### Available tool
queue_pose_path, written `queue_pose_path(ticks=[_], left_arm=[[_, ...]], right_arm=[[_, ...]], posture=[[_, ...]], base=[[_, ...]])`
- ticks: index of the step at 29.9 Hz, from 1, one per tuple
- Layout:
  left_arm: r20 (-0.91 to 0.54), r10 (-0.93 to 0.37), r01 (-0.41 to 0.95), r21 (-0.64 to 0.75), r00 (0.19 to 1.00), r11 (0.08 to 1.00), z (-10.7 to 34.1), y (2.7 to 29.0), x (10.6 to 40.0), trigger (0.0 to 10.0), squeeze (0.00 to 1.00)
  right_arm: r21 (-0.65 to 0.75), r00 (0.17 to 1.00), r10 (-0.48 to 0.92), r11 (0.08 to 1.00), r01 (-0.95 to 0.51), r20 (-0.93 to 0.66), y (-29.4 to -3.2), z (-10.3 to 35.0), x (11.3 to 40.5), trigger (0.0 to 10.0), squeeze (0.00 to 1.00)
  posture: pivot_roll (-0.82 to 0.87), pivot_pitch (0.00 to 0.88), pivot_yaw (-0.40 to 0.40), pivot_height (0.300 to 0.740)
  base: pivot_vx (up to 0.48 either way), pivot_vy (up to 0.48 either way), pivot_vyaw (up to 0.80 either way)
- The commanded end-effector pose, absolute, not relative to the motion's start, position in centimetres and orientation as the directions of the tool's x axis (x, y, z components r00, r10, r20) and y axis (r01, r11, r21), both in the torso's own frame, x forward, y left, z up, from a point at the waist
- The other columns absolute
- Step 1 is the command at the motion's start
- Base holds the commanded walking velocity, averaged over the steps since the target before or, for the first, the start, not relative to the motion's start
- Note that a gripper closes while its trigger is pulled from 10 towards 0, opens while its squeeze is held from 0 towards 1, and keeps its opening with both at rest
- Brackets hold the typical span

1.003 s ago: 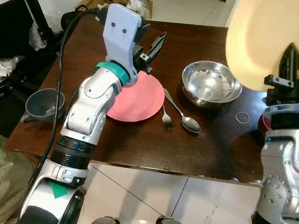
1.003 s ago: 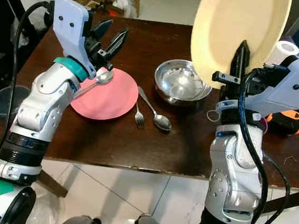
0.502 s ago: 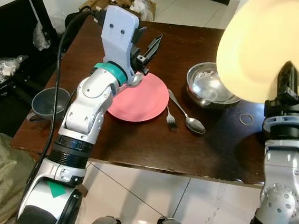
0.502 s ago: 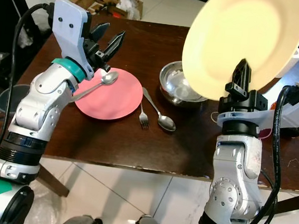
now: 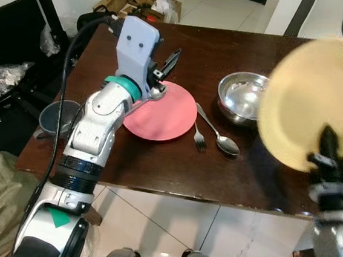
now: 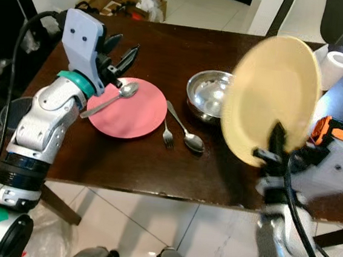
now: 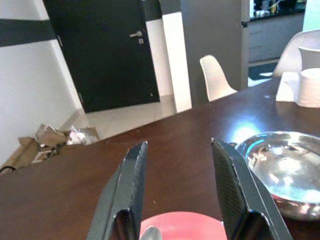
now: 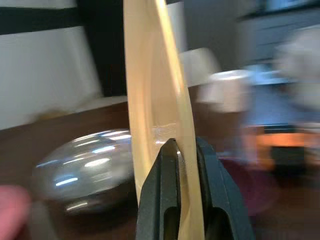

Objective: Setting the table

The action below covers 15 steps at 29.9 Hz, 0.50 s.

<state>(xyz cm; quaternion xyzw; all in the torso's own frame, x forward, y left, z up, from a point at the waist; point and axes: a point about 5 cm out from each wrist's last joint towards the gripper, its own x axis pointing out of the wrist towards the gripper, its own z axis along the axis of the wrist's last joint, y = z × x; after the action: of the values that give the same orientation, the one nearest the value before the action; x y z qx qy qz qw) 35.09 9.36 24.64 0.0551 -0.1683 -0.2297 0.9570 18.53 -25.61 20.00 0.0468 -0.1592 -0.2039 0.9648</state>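
Observation:
A pale yellow plate (image 6: 271,101) is held upright on its edge, with my right gripper (image 6: 275,135) shut on its lower rim, above the table's near right side. In the right wrist view the plate (image 8: 150,90) stands edge-on between the fingers (image 8: 160,190). My left gripper (image 6: 123,46) hangs open just above the far left rim of a pink plate (image 6: 133,113), holding nothing. A spoon (image 6: 117,93) lies across that plate's left edge. A fork (image 6: 168,134), a second spoon (image 6: 188,139) and a steel bowl (image 6: 204,92) sit to its right.
The dark wooden table (image 6: 155,169) ends close in front of me. A paper towel roll (image 6: 339,62) and an orange tool (image 6: 341,130) sit at the right. A grey cup (image 5: 57,117) stands at the left edge. Boxes and a black stand are beyond the table.
My right arm has swung the yellow plate down from a little higher to just above the table's right side. The left gripper stays open over the pink plate.

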Motion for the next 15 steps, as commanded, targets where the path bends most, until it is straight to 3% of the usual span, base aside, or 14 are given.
queue_pose_path(ticks=[1,10,15], left_arm=[[0.271,-0.469,0.436,0.176,0.84,0.883,24.1,9.2,35.2,10.0,0.0],[0.264,-0.503,0.47,0.182,0.823,0.864,24.1,8.4,35.6,10.0,0.0],[0.261,-0.507,0.473,0.185,0.821,0.861,24.1,8.4,35.7,10.0,0.0]], right_arm=[[0.159,0.818,-0.471,0.882,0.444,0.328,-26.5,20.7,17.3,10.0,0.0],[0.131,0.581,-0.709,0.672,0.729,0.399,-30.4,21.6,12.8,10.0,0.0],[0.124,0.557,-0.725,0.647,0.752,0.405,-30.8,21.7,12.4,10.0,0.0]], posture=[[-0.05,0.0,0.108,0.74],[-0.07,0.003,0.143,0.74],[-0.07,0.003,0.145,0.74]], base=[[0.0,0.0,0.0],[0.0,0.0,0.0],[0.0,0.0,0.0]])
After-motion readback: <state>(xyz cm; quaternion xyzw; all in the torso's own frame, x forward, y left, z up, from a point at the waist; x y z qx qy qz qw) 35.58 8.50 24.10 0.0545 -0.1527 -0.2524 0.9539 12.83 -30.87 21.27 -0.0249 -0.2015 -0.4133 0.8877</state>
